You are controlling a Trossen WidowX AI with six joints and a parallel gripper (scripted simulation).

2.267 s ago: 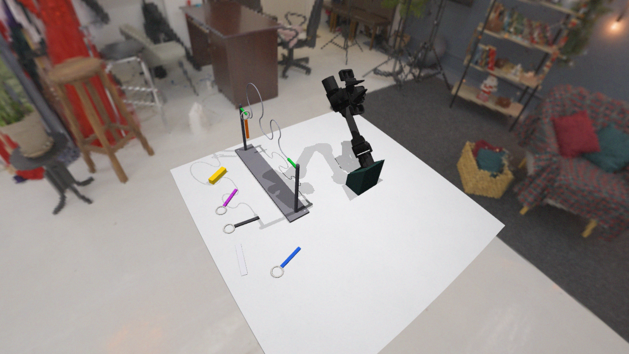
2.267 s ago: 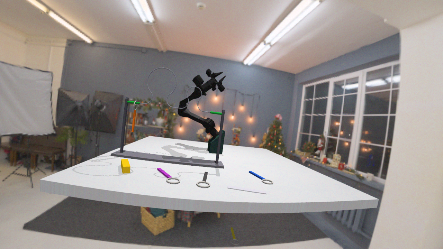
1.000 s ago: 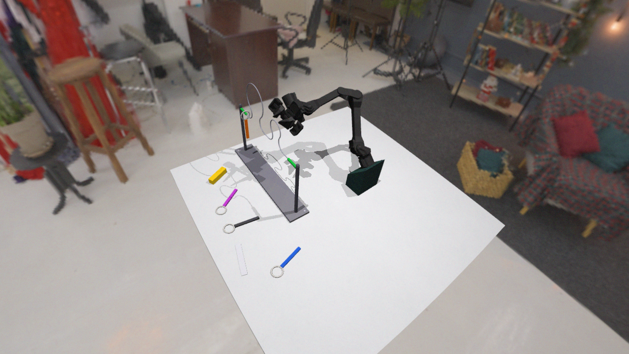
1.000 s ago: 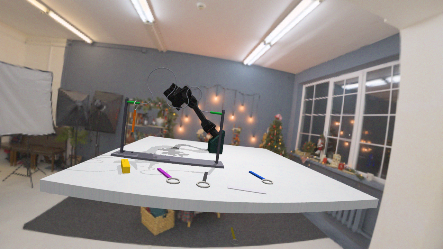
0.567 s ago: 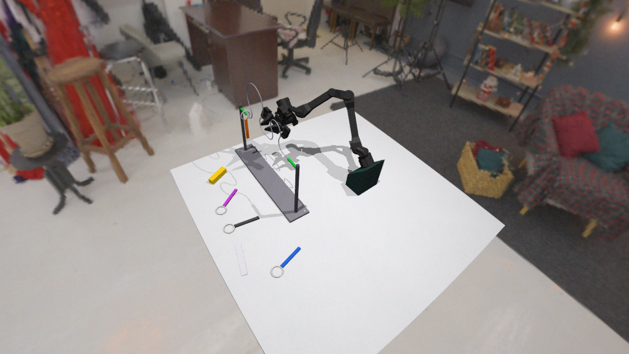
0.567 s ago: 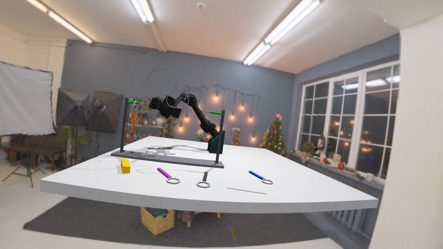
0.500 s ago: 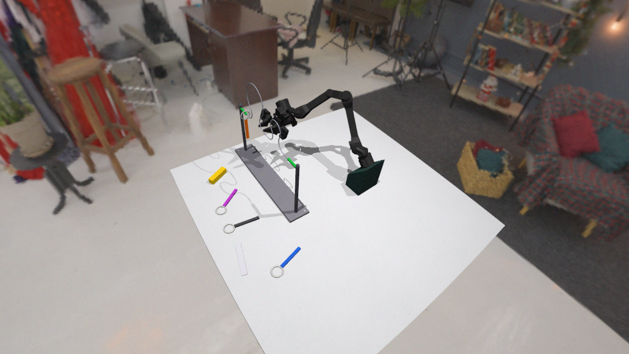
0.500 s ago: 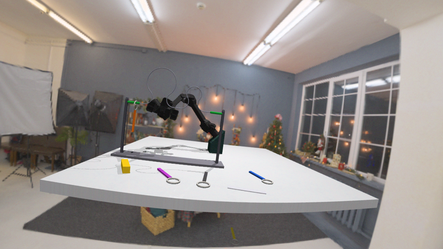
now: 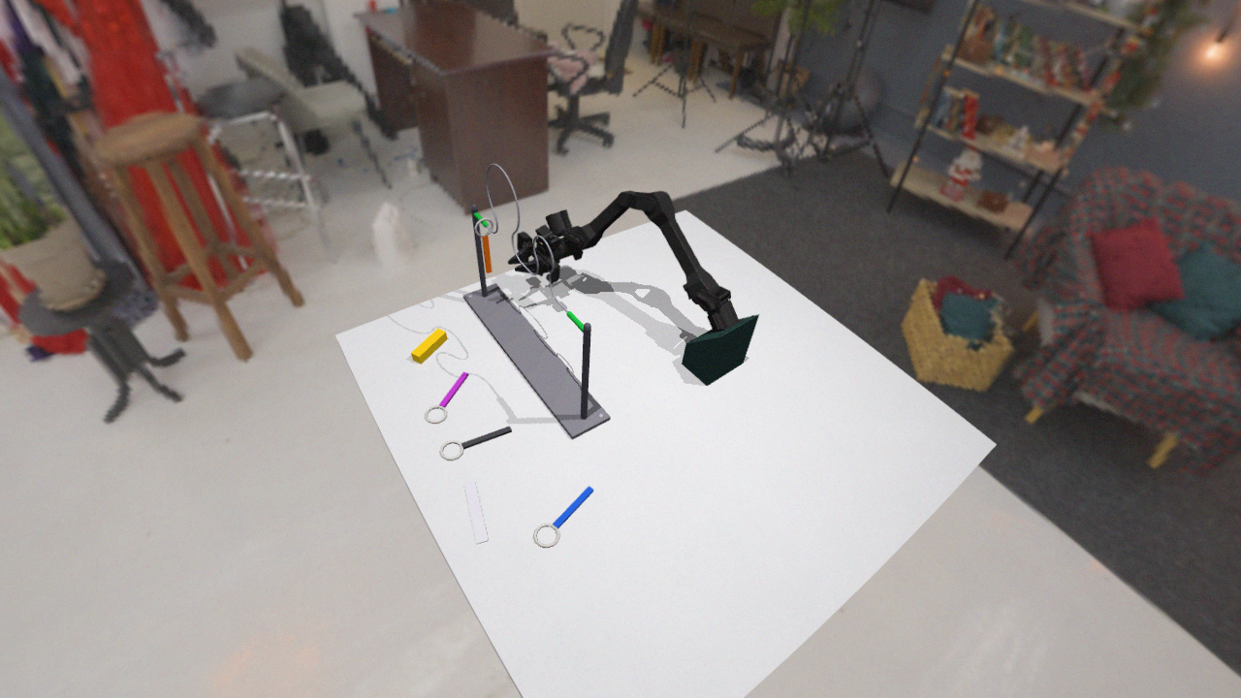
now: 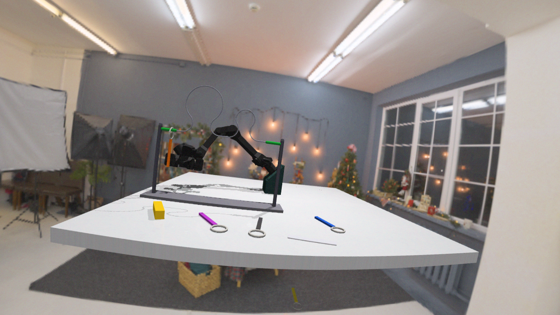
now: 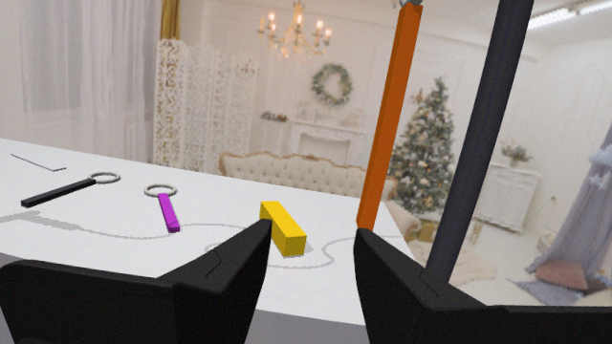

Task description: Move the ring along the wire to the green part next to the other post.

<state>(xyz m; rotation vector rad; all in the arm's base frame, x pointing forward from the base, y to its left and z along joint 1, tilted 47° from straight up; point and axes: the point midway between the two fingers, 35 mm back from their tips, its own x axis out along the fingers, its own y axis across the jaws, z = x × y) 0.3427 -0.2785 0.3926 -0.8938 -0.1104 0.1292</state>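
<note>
The orange handle (image 9: 487, 253) (image 10: 168, 153) (image 11: 389, 119) hangs straight down from its ring (image 9: 485, 219) (image 10: 170, 130) on the green wire part (image 10: 167, 128) beside the far post (image 9: 480, 265) (image 10: 156, 156) (image 11: 483, 134). My gripper (image 9: 524, 257) (image 10: 176, 155) (image 11: 313, 234) is open and empty, level with the handle's lower end and close beside it. In the wrist view the handle stands just beyond my right fingertip, not between the fingers. The thin grey wire (image 9: 501, 169) (image 10: 203, 86) loops above my arm. The other green part (image 9: 575, 320) (image 10: 272, 142) sits by the near post (image 9: 586, 368) (image 10: 278, 172).
The posts stand on a grey base plate (image 9: 529, 356) (image 10: 219, 201). On the table lie a yellow block (image 9: 429, 345) (image 10: 158, 210) (image 11: 283, 228), a purple-handled ring (image 9: 451, 392) (image 10: 209, 219) (image 11: 168, 212), a black-handled ring (image 9: 484, 438) (image 10: 258, 224) (image 11: 57, 192), a blue-handled ring (image 9: 570, 507) (image 10: 324, 221) and a white strip (image 9: 475, 512).
</note>
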